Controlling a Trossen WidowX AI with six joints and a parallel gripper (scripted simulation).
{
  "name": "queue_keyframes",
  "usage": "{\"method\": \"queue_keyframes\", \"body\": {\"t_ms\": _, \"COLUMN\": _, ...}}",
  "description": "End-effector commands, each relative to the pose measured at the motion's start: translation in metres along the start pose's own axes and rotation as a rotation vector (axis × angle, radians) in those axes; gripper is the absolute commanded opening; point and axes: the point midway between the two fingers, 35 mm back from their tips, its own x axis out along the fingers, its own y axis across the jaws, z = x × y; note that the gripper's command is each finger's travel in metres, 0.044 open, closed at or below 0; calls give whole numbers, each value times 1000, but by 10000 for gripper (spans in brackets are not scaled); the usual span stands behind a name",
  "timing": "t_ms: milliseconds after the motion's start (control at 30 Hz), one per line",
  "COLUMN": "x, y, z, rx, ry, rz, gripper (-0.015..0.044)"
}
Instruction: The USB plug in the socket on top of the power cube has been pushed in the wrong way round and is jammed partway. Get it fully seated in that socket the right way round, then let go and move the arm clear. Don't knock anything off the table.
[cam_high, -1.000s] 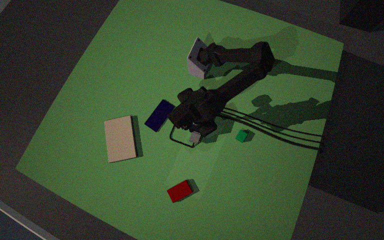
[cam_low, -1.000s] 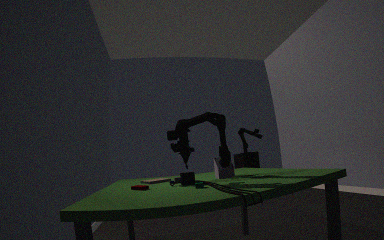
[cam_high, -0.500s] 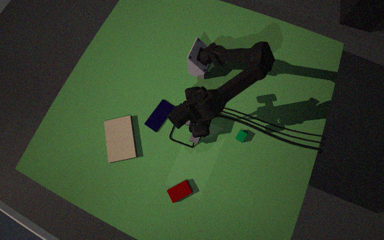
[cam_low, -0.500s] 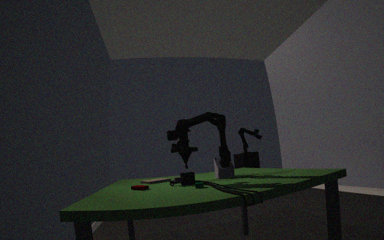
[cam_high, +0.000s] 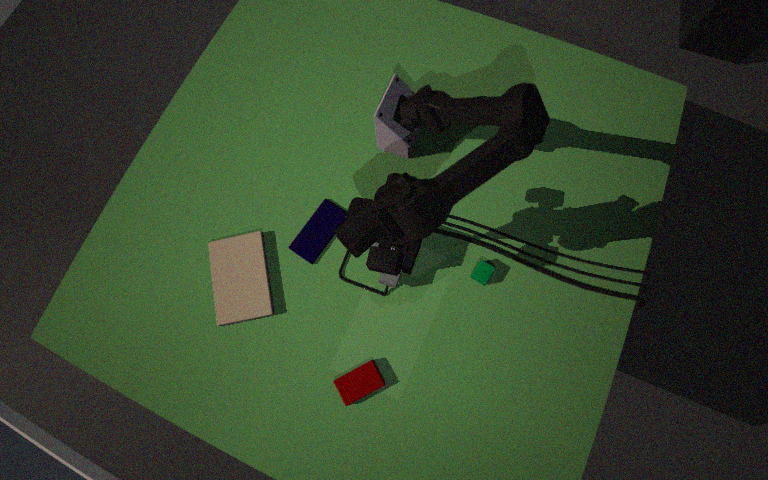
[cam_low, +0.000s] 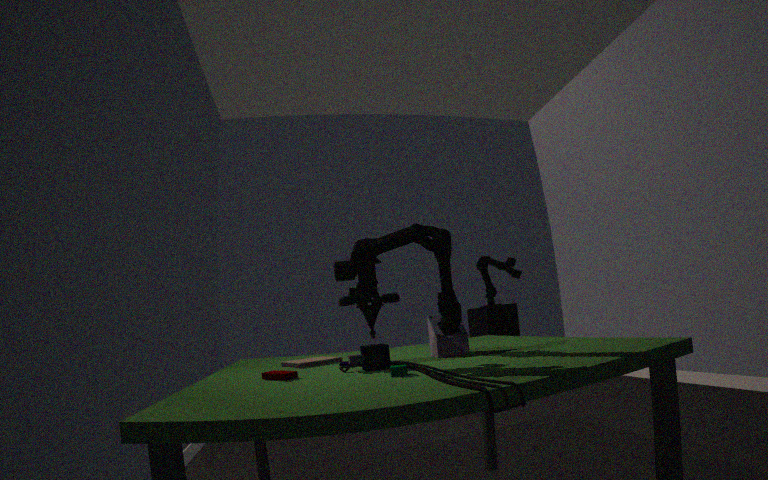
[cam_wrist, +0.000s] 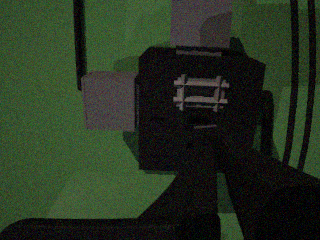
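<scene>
The black power cube (cam_low: 374, 357) (cam_wrist: 155, 152) stands on the green table. A pale-framed socket (cam_wrist: 201, 81) shows on its top in the wrist view. My gripper (cam_low: 372, 330) (cam_wrist: 215, 150) points down above the cube, shut on the small USB plug (cam_low: 372, 336) (cam_wrist: 204, 126). The plug is outside the socket, with a small gap above the cube in the exterior view. In the wrist view the fingertips and plug are just below the socket frame. The plug is dark and small, so which way round it faces cannot be told. The arm hides the fingertips in the top view.
Pale plugs (cam_wrist: 201, 22) (cam_wrist: 109, 102) stick out from two cube sides. A black cable loop (cam_high: 362, 287) lies beside the cube; several cables (cam_high: 543, 266) run to the table edge. A blue block (cam_high: 318, 230), tan slab (cam_high: 240, 277), red block (cam_high: 359, 382) and green cube (cam_high: 482, 272) lie around.
</scene>
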Motion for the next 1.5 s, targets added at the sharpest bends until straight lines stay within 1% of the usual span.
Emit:
{"method": "queue_keyframes", "body": {"t_ms": 0, "x": 0, "y": 0, "z": 0, "rx": 104, "ry": -1, "rz": 0, "gripper": 0}}
{"method": "queue_keyframes", "body": {"t_ms": 100, "x": 0, "y": 0, "z": 0, "rx": 144, "ry": -1, "rz": 0, "gripper": 0}}
{"method": "queue_keyframes", "body": {"t_ms": 1467, "x": 3, "y": 0, "z": 2, "rx": 138, "ry": -26, "rz": -1, "gripper": 0}}
